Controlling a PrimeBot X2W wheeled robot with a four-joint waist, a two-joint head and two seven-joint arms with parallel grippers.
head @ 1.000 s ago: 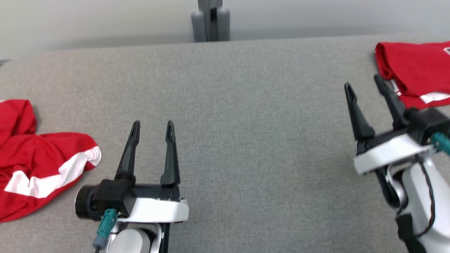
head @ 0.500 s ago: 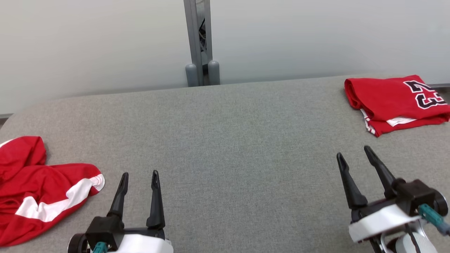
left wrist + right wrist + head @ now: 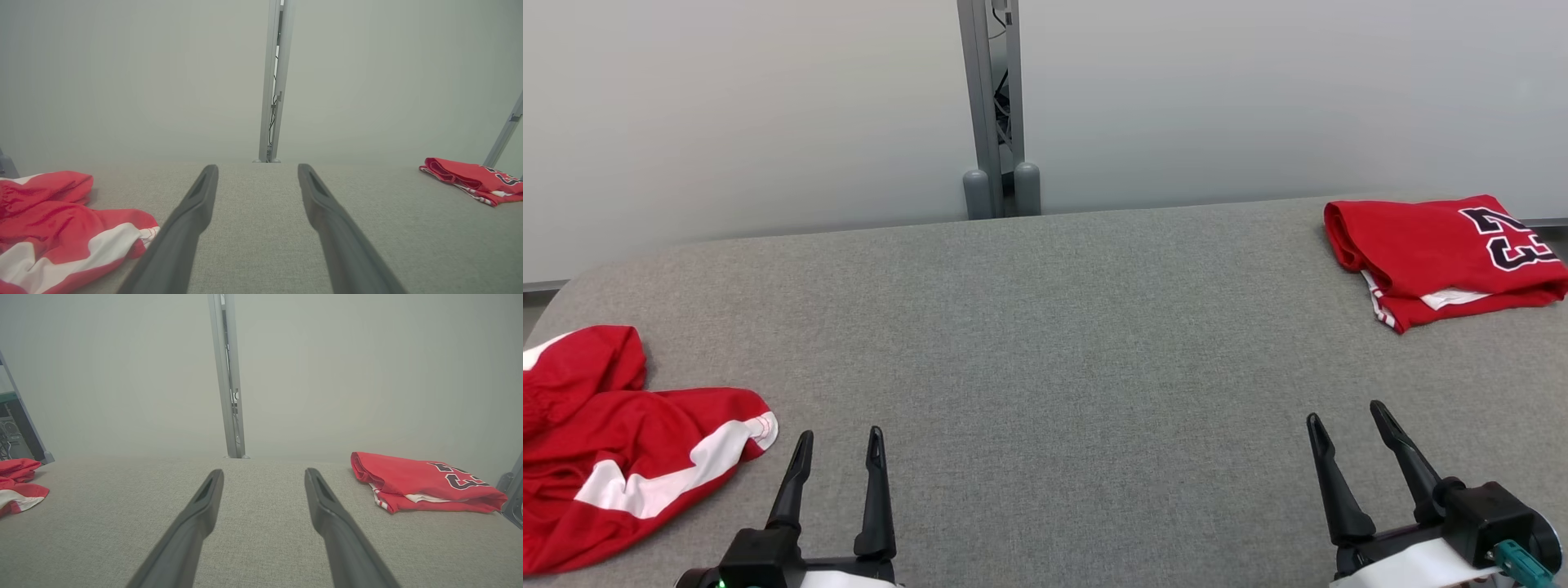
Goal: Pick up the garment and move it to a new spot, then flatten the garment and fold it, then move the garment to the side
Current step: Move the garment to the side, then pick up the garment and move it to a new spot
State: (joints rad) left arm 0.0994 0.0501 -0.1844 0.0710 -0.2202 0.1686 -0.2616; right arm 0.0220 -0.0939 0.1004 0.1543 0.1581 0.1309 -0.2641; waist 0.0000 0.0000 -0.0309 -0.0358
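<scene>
Two grippers hover low over the grey table (image 3: 1045,327), fingers spread wide, holding nothing. Just outside my left gripper (image 3: 840,434) lies a crumpled red garment (image 3: 629,457) with a white stripe, touching neither finger. Well ahead of my right gripper (image 3: 1346,413), and outward from it, sits a folded red shirt (image 3: 1429,245), which looks finished. I judge the pick-up step is in hand: the left gripper must swing outward and close on a fold of cloth. Between the grippers and ahead of them is open table for spreading. The garment's outer side runs past my view near the table's rounded corner.
</scene>
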